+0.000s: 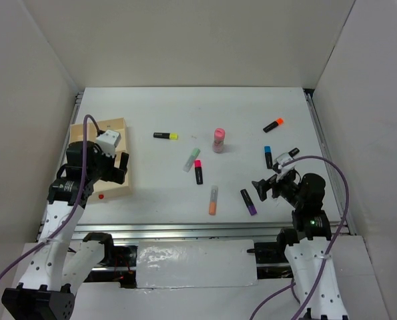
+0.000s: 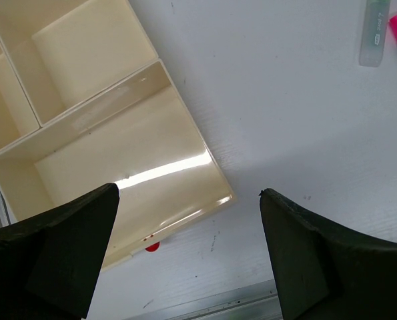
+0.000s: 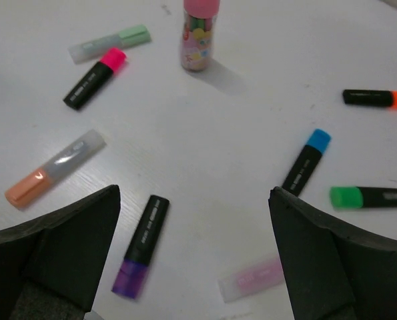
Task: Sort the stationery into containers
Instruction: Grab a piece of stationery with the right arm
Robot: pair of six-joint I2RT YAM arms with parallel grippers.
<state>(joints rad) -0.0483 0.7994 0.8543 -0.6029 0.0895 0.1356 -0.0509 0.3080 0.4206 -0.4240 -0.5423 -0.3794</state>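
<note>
Left gripper [image 2: 188, 192]: fingers spread wide, nothing between them, hanging over the near corner of the light tan plastic compartment tray [image 2: 105, 167], which sits at the left side of the white table [image 1: 185, 107]. The small red dot [image 2: 151, 247] on the tray's near rim lies just below that corner compartment. Right gripper [image 3: 195, 192]: fingers equally wide apart, holding nothing, above the table at its near right. All markers in view lie on the table to the right of the tray, scattered and not touching one another. Near the right gripper are a black marker with purple cap [image 3: 141, 245], a black marker with blue cap [image 3: 306, 161], a black marker with green cap [image 3: 369, 197] and a pale pink pastel marker [image 3: 251, 280]. Further left are a pale marker with orange end [image 3: 55, 168], a black marker with pink cap [image 3: 95, 78] and a pale green pastel marker [image 3: 109, 43] just beside it. Toward the far side are a black marker with yellow cap [image 1: 165, 136] and a black marker with orange cap [image 3: 375, 98]. A small clear tube with pink lid [image 3: 199, 33] stands upright mid-table.
</note>
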